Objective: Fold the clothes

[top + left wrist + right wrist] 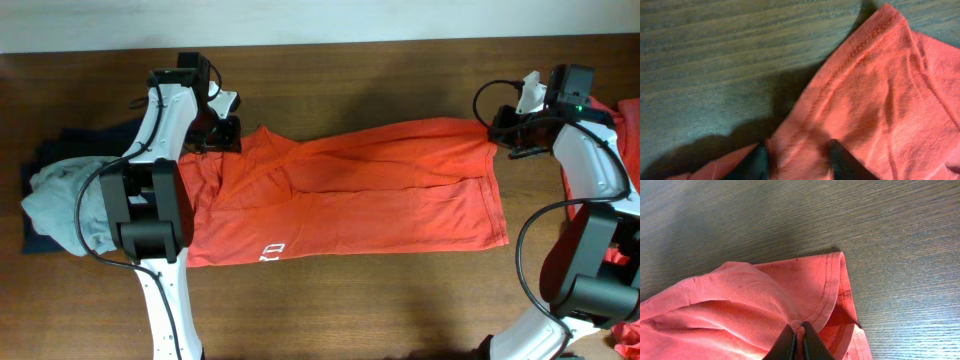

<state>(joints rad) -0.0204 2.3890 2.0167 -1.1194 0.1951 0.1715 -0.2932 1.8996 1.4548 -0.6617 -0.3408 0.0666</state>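
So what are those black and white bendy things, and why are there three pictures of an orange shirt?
Those are two robot arms, each ending in a two-fingered pincher. The wide picture looks down from above the wooden table. The other two come from small cameras on the arms' wrists, so you see the fingers up close. An orange-red T-shirt lies spread on the table. The right gripper is pinched shut on a fold of the shirt by its hem. The left gripper has its fingers apart, with the shirt's edge between them. A pale grey garment lies on a navy one at the left, and more red cloth at the right.
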